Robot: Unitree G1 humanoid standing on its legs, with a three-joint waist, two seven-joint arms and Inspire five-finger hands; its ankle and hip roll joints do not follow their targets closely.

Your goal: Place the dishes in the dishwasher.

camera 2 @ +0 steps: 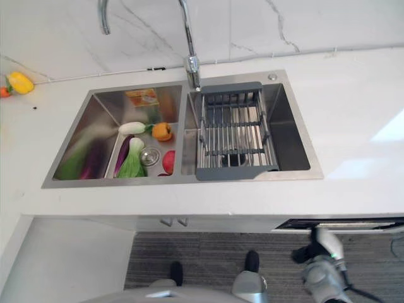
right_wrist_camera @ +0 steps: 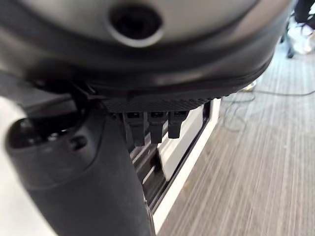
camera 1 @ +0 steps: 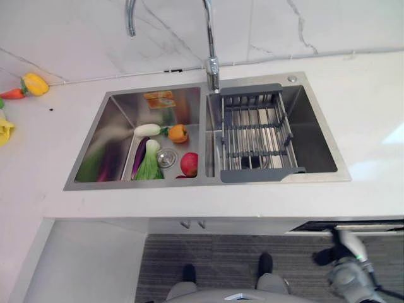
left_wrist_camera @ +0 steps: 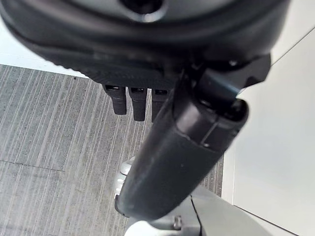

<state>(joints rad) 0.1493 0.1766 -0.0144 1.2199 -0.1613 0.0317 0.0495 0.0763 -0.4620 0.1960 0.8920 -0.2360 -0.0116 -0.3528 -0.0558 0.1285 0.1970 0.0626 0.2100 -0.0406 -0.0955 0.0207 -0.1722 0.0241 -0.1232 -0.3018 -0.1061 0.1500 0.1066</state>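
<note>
No dishes show in the steel double sink (camera 1: pixel 202 180). Its right basin holds an empty grey drying rack (camera 1: pixel 255 129). Under the counter at the right, a dark strip shows the inside of the partly open dishwasher, and the right wrist view shows its white front (right_wrist_camera: pixel 184 142) beside a dark gap. My right hand (camera 1: pixel 326 255) hangs below the counter just in front of that strip, fingers (right_wrist_camera: pixel 150 128) relaxed and holding nothing. My left hand (left_wrist_camera: pixel 182 147) hangs over the grey floor beside a white cabinet panel, open and empty too.
Toy vegetables lie in the left basin: a white radish (camera 1: pixel 147 130), an orange pepper (camera 1: pixel 178 133), an aubergine (camera 1: pixel 139 158), a green cabbage (camera 1: pixel 149 167) and a red apple (camera 1: pixel 189 164). A yellow pepper (camera 1: pixel 35 84) sits on the white counter at far left. The tap (camera 1: pixel 211 63) stands behind the sink.
</note>
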